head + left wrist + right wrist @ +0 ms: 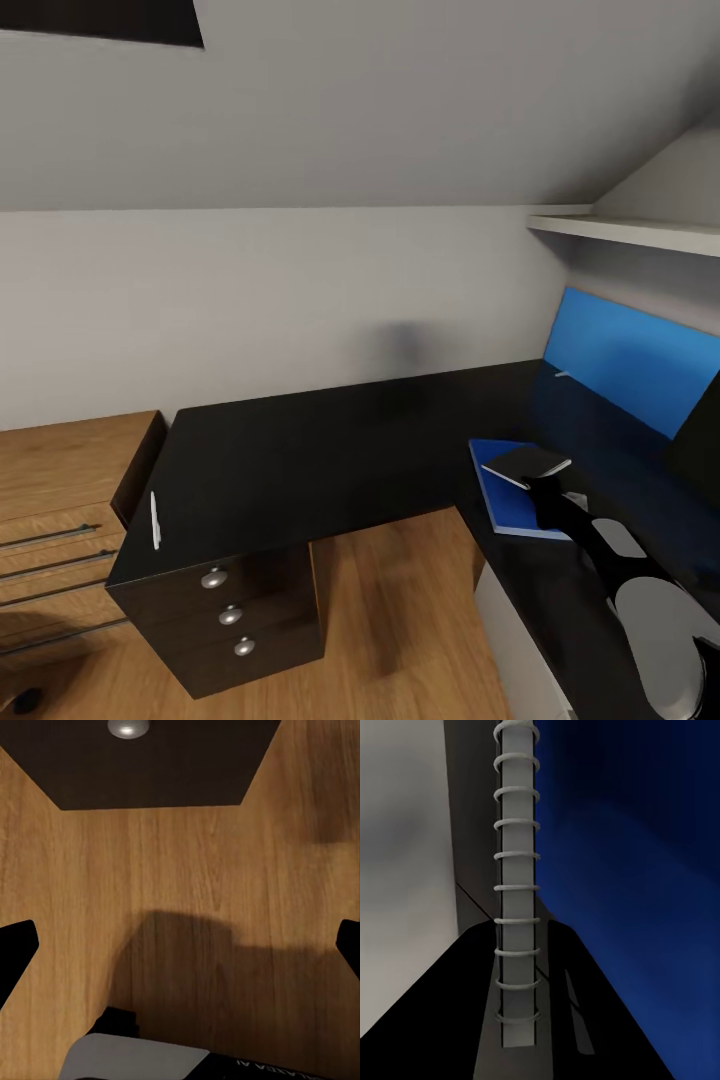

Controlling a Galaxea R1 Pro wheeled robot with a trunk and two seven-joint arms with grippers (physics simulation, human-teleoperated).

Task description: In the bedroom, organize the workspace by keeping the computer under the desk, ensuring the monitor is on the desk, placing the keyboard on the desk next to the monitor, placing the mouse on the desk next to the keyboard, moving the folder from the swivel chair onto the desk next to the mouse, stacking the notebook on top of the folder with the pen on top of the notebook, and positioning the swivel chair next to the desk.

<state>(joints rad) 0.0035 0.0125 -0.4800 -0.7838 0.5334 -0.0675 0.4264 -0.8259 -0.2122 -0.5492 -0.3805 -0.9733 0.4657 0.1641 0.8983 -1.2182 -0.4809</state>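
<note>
The right gripper (537,487), a black two-fingered claw on a black and grey arm, was clamped on a dark-covered spiral-bound notebook (526,464), holding it just above a flat blue folder (503,500) that lay on the right wing of the black L-shaped desk (330,440). In the right wrist view the notebook's grey spine with its wire rings (516,885) ran straight out from between the dark fingers, with the folder's blue surface (630,870) on one side and a pale grey wall on the other. Whether the notebook touched the folder could not be told.

The left gripper (180,945) hung over the light wooden floor (187,870), its two black fingertips (15,945) set wide apart at the edges of the left wrist view and nothing between them. Ahead of it was the foot of the desk's dark drawer unit with a round silver knob (129,727).

In the head view a slim white pen (155,520) lay near the left end of the desk, close to the front edge, well apart from the folder. Three silver knobs (230,614) ran down the drawer unit below it. A wooden dresser with long metal handles (50,540) stood just beside the desk's left end. A blue panel (630,365) leaned at the back of the right wing under a white wall shelf (620,232).
</note>
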